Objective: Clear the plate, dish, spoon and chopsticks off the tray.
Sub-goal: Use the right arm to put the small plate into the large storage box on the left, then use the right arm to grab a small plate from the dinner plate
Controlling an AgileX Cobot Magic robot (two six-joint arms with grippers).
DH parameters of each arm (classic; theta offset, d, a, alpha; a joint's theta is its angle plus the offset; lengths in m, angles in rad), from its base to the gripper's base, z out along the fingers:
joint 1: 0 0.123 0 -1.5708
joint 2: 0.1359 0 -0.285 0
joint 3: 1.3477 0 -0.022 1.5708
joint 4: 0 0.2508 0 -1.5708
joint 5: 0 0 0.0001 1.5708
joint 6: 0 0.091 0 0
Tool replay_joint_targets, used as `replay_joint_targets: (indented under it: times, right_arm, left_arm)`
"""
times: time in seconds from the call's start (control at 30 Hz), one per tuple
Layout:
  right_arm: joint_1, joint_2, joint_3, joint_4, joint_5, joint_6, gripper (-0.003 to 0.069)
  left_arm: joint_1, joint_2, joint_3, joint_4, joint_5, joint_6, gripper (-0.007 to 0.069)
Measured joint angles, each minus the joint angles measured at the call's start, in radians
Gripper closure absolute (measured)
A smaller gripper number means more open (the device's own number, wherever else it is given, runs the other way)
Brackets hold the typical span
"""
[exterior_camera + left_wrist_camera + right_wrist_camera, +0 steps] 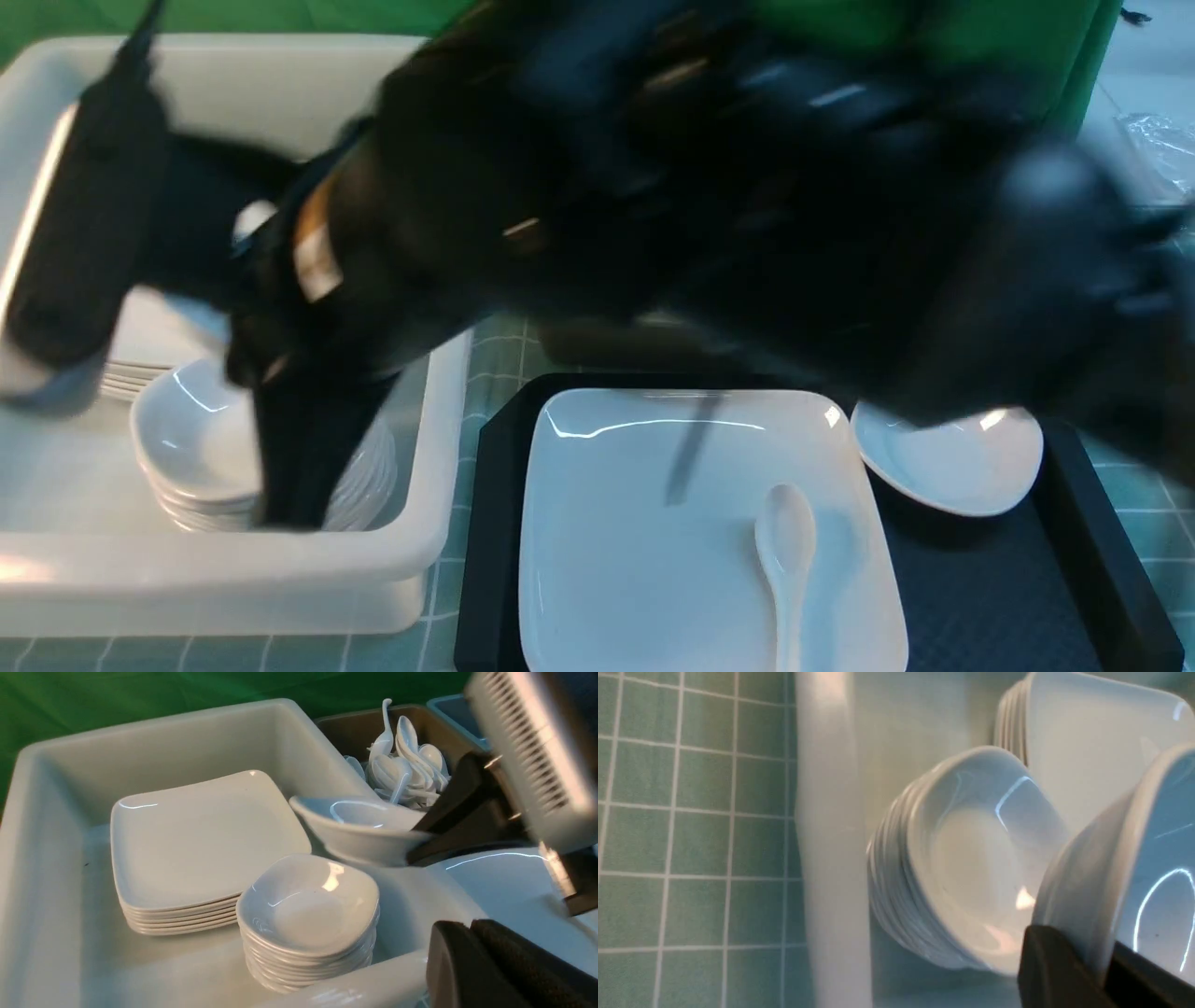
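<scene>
Right gripper (1104,970) is clenched on the rim of a small rounded glossy white dish (1148,868), tilted, in the air over the big white plastic bin (280,560). It sits just beside and above the stack of matching small white dishes (308,905) in that bin. A stack of white square plates (196,844) is in the same bin, behind the dish stack. The right arm crosses the front view from right to left, heavily blurred.

Left gripper (56,364) is over the bin's left side, blurred; it is clenched on nothing.

Large black rectangular plastic tray (990,597) lies on the green checked cloth (691,835), right of the bin. On it is the large glossy white square plate (644,560), with the white Chinese soup spoon (786,551) lying on the plate, bowl away from the robot. A thin dark streak on the plate could be the chopsticks or a reflection; too blurred to tell. A second small white dish (948,457) is on the tray, just right of the plate. A brown bin of white spoons (402,760) is behind the tray.
</scene>
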Motion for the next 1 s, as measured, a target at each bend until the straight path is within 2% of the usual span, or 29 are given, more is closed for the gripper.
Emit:
replay_joint_targets:
  times: [0.23,0.3,0.37,0.4,0.5,0.57,0.63,0.67,0.73,0.8,0.9,1.0]
  right_arm:
    - [0.001,0.163,-0.078,-0.013,-0.045,-0.052,0.0596]
    - [0.001,0.179,-0.078,-0.035,-0.044,-0.055,0.0561]
    - [0.001,0.181,-0.078,-0.047,-0.04,-0.053,0.0489]
    - [0.001,0.182,-0.078,-0.049,-0.04,-0.053,0.0489]
    - [0.001,0.174,-0.079,-0.063,-0.026,-0.048,0.0236]
    - [0.001,0.156,-0.079,-0.076,0.008,-0.044,0.0106]
    - [0.002,0.114,-0.079,-0.091,0.108,-0.012,0.0025]
    - [0.002,0.093,-0.079,-0.093,0.142,0.008,0.002]
    - [0.002,0.037,-0.08,-0.114,0.269,0.06,0.005]
    - [-0.007,-0.021,-0.081,-0.147,0.367,0.11,0.0136]
    - [-0.055,-0.128,-0.036,-0.171,0.384,0.186,0.0363]
    - [-0.113,-0.231,0.092,-0.178,0.383,0.238,0.0503]
  left_arm:
    - [0.0,-0.015,0.0,-0.001,0.042,0.005,0.0608]
    - [0.0,-0.015,0.0,-0.004,0.042,0.013,0.0608]
    - [0.0,-0.015,0.0,-0.005,0.042,0.019,0.0608]
    - [0.0,-0.015,0.0,-0.005,0.042,0.019,0.0608]
    - [0.0,-0.015,0.0,-0.014,0.036,0.023,0.0608]
    - [0.0,-0.015,0.0,-0.041,0.018,0.028,0.0608]
    - [0.0,-0.009,0.0,-0.089,-0.007,0.054,0.0608]
    - [0.0,-0.002,0.0,-0.108,-0.014,0.065,0.0608]
    - [0.0,0.02,0.0,-0.171,-0.026,0.106,0.0608]
    - [0.0,0.054,0.006,-0.24,-0.051,0.152,0.0608]
    - [0.0,0.117,0.038,-0.381,-0.132,0.256,0.0608]
    - [0.0,0.154,0.067,-0.476,-0.201,0.351,0.0608]
